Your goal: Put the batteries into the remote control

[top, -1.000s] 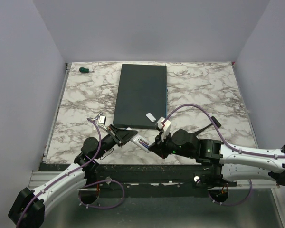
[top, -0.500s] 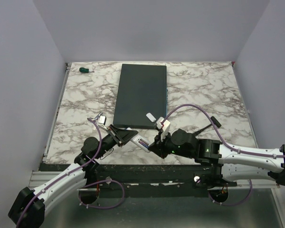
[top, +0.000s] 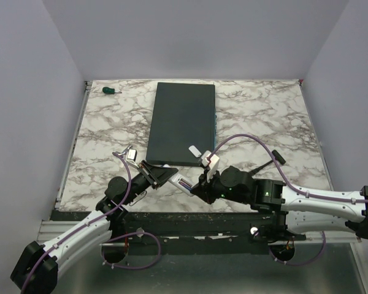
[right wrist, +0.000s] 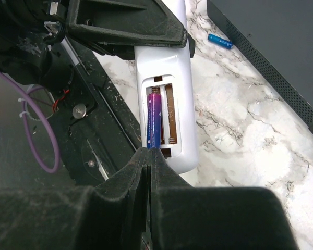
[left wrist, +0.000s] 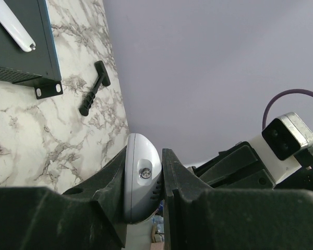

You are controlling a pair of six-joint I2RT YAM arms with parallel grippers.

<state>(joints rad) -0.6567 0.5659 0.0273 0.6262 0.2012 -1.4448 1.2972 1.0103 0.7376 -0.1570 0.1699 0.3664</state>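
The white remote control (right wrist: 183, 133) is held off the table with its open battery bay facing up, and my left gripper (left wrist: 146, 154) is shut on its far end. A purple-blue battery (right wrist: 154, 117) lies in the left slot of the bay; the right slot shows bare brown metal. My right gripper (right wrist: 148, 151) is shut, jaws pressed together, with its tips against the near end of that battery. A blue battery (right wrist: 219, 41) lies loose on the marble near the slab. From above, the remote (top: 183, 182) bridges the left gripper (top: 162, 174) and the right gripper (top: 200, 186).
A large dark grey slab (top: 183, 122) lies mid-table with a small white cover piece (top: 194, 150) on its near corner. A black T-shaped tool (top: 272, 162) rests to the right. A green-handled screwdriver (top: 110, 90) sits at the far left corner.
My right arm has crept slightly left toward the remote. The left arm and the remote have stayed put.
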